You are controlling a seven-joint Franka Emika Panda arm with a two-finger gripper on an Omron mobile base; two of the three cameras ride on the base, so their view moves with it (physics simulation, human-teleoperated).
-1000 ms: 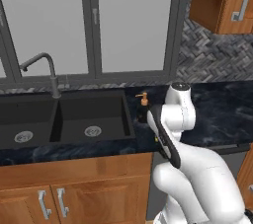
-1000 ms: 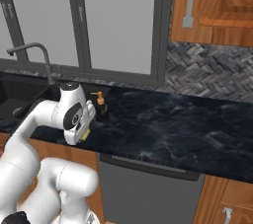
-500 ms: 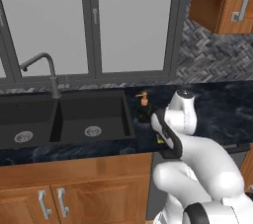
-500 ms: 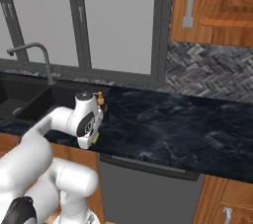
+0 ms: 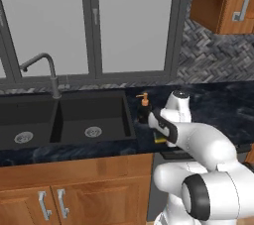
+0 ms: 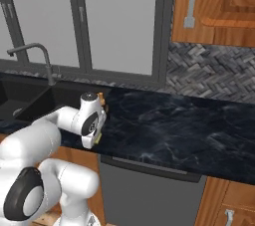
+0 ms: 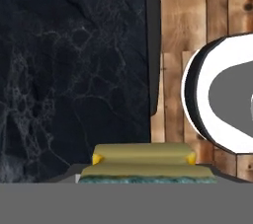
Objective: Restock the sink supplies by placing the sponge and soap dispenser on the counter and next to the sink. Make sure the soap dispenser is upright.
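Sink (image 5: 74, 120): black double basin, lying at the far left, grey faucet (image 5: 45, 68) arching behind it.

Soap dispenser (image 5: 144, 107): standing upright on the dark surface (image 5: 218, 105), just right of the basin's rim, toward the back.

Sponge (image 5: 158, 140): sitting just in front of the dispenser, over the front strip of the surface and near the sink. Whether it is resting on the stone or hanging just above it, I cannot tell. In the hand view, its long axis is running straight across the claw's mouth.

Claw (image 5: 161, 133): pointing down with the sponge directly under it and appearing to be grasping it by its ends. In my judgement, the coming move is turning on a grasp and lift.
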